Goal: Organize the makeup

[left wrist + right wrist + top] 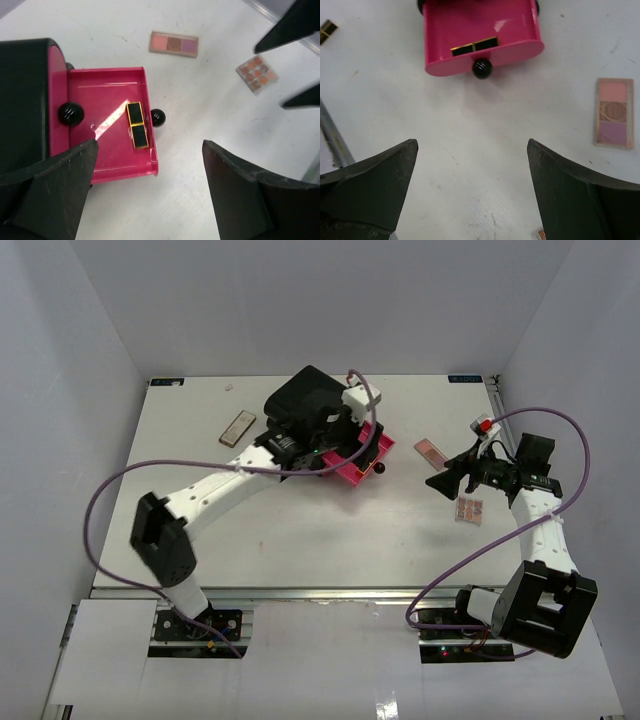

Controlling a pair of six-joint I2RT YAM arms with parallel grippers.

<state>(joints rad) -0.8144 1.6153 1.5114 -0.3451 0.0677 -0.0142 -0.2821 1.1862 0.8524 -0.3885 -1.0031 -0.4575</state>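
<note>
A black-and-gold lipstick tube (137, 125) lies loose in the open pink drawer (110, 160) of the black box (305, 405). My left gripper (149, 145) hangs open above the drawer's front corner, holding nothing. A pink three-pan palette (173, 44) and a small palette of orange squares (256, 74) lie on the table to the right of the drawer. Well above the table beside these two, my right gripper (471, 142) stands open and empty, facing the drawer front and its black knob (482, 68). A second lipstick tube (327, 31) lies on the table beyond the drawer.
A slim tan-and-silver case (238, 427) lies on the table left of the black box. White walls close in the table (300, 540) on three sides. My left arm reaches diagonally from the near left to the box.
</note>
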